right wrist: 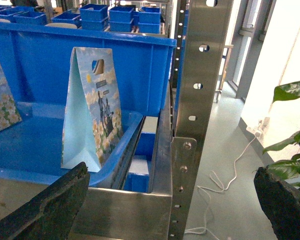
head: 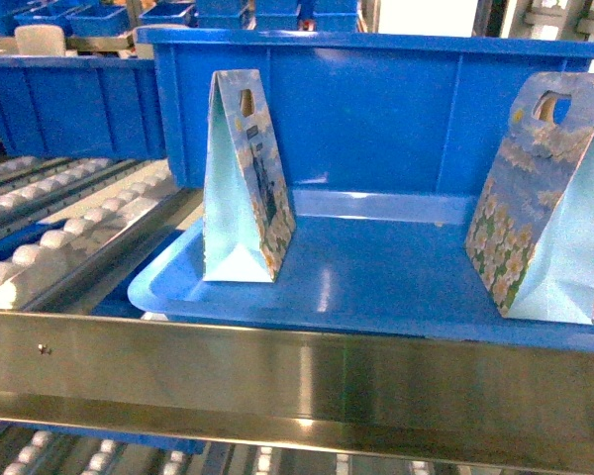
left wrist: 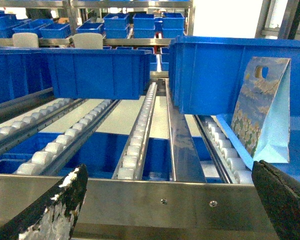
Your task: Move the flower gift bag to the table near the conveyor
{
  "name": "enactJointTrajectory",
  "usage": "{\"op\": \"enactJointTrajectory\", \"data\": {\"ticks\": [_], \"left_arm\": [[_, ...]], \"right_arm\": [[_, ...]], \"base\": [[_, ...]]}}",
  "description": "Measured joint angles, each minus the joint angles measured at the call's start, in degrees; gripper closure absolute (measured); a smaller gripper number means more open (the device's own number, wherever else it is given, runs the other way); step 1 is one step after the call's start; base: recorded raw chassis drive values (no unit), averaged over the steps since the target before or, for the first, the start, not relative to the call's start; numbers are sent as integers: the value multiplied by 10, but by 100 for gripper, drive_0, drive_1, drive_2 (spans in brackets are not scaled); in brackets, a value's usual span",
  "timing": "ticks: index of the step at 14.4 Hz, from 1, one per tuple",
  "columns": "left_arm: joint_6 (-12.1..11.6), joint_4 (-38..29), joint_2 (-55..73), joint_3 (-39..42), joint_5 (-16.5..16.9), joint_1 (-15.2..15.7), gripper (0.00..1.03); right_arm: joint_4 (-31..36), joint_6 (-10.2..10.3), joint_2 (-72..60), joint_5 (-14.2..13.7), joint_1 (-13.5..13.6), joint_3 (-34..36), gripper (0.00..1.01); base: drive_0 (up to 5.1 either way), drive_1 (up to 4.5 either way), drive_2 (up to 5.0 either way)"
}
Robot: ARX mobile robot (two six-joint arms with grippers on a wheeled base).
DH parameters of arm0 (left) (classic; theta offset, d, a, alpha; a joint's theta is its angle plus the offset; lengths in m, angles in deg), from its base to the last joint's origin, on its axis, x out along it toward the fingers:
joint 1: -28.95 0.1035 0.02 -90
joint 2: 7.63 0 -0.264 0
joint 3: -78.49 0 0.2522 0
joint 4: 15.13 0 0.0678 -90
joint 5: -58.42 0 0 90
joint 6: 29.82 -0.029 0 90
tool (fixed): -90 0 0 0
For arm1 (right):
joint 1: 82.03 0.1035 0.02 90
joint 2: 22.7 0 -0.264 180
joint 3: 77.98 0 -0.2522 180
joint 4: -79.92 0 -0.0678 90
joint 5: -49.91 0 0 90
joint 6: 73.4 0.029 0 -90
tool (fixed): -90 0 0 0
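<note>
Two flower gift bags stand upright on a shiny blue tray (head: 376, 292) on the conveyor (head: 49, 233): one at the left (head: 243, 183), one at the right edge (head: 549, 203). In the left wrist view a bag (left wrist: 262, 107) stands far right beyond the steel front rail, ahead of my left gripper (left wrist: 165, 200), which is open and empty. The right wrist view has a bag (right wrist: 92, 107) on the tray, up and left of my right gripper (right wrist: 165, 200), also open and empty. Another bag (right wrist: 0, 105) shows at that view's left edge. The table is out of view.
A large blue bin (head: 376, 109) stands right behind the tray, with more blue bins (left wrist: 95, 72) on the roller tracks (left wrist: 140, 130). A steel front rail (head: 277, 366) crosses before the tray. A steel upright (right wrist: 200, 75), a floor cable (right wrist: 225, 185) and a plant (right wrist: 295, 130) lie to the right.
</note>
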Motion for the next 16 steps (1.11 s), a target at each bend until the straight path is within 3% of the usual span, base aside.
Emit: {"op": "enactJointTrajectory", "data": {"ticks": [10,13,16], "left_arm": [[0,0,0,0,0,0,5],[-8,-131,96,0,12,-8,5],[-8,-330,311,-12,-5,-38,5]], "right_arm": [[2,0,0,-1,0,0,3],[126,-3,-91,-2,12,0,3],[306,-10,-288,28,12,-13,3]], "base": [[0,0,0],[0,0,0],[0,0,0]]}}
